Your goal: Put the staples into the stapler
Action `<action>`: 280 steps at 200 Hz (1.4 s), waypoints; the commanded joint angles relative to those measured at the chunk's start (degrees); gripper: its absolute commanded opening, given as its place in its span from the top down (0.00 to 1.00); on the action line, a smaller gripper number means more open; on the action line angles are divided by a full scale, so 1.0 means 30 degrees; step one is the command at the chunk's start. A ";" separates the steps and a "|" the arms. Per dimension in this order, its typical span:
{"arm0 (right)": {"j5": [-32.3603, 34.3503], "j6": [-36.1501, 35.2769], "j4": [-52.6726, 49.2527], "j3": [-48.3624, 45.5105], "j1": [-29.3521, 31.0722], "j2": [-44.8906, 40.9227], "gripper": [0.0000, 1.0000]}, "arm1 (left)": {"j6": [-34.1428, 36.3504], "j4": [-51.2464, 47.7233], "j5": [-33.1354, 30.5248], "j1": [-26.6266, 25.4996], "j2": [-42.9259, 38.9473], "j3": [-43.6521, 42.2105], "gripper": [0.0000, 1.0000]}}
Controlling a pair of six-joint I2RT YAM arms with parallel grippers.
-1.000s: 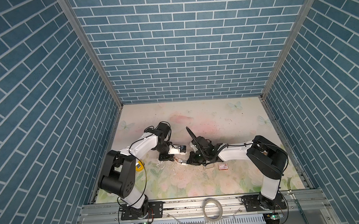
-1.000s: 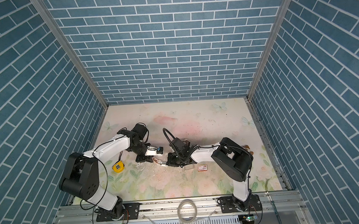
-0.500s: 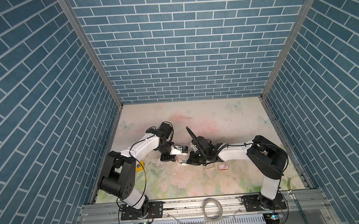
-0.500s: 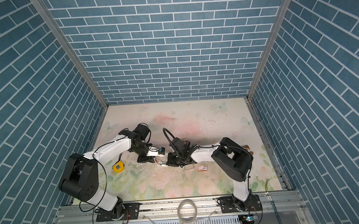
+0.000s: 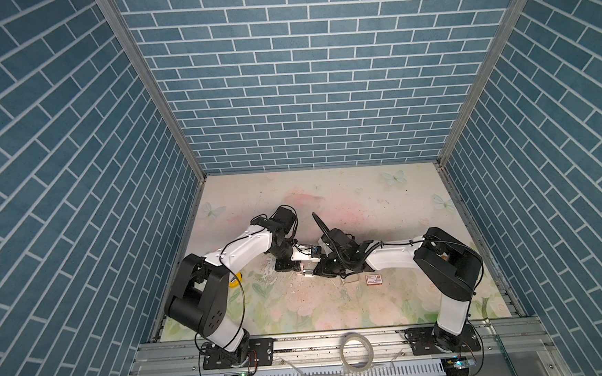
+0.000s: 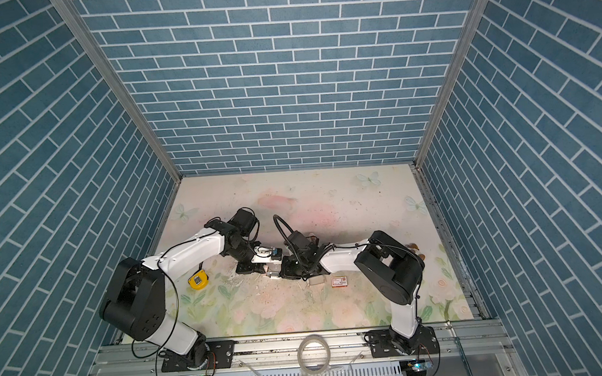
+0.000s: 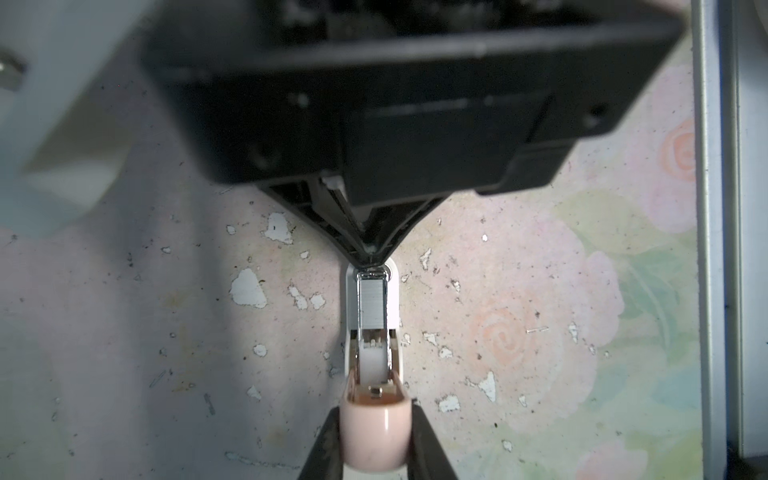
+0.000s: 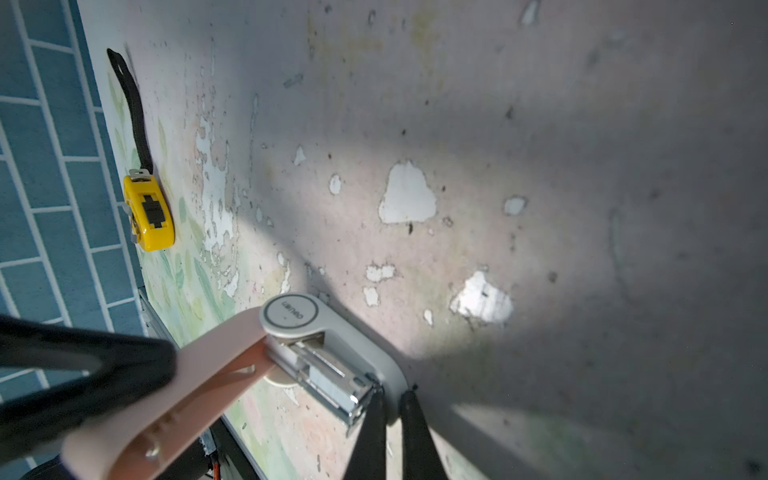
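**Staples in the track, both grippers on the stapler!**
Left gripper (image 7: 374, 434) is clamped on the stapler (image 7: 351, 307) by its pink lid (image 7: 374, 415), which is swung up. The silvery staples (image 7: 371, 303) lie in the open metal magazine (image 7: 387, 299). Right gripper (image 7: 369, 257) is pinched closed, with its tips at the magazine's front end. The yellow tape measure (image 8: 148, 214) lies well apart, and the red-and-white box (image 5: 374, 279) is near the right arm.

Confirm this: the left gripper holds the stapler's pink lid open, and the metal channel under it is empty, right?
Not empty: the left wrist view shows staples lying in the channel of the stapler. The left gripper does hold the pink lid open.
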 commanded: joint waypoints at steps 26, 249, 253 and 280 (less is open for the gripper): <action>0.0861 0.0180 0.0596 -0.0967 0.0006 0.0480 0.90 | -0.0880 -0.0041 0.0316 -0.0894 0.1020 -0.0243 0.90; 0.2748 -0.0233 0.2403 -0.3389 -0.0139 -0.2881 0.86 | -0.2641 0.0076 -0.1345 -0.1898 0.2126 0.0167 0.97; 0.2785 -0.0278 0.2345 -0.3406 -0.0166 -0.2983 0.86 | -0.2687 0.0098 -0.1382 -0.1914 0.2141 0.0167 0.97; 0.3073 -0.0565 0.1406 -0.3465 -0.0197 -0.4068 0.86 | -0.2819 0.0140 -0.1622 -0.1987 0.2252 0.0255 0.98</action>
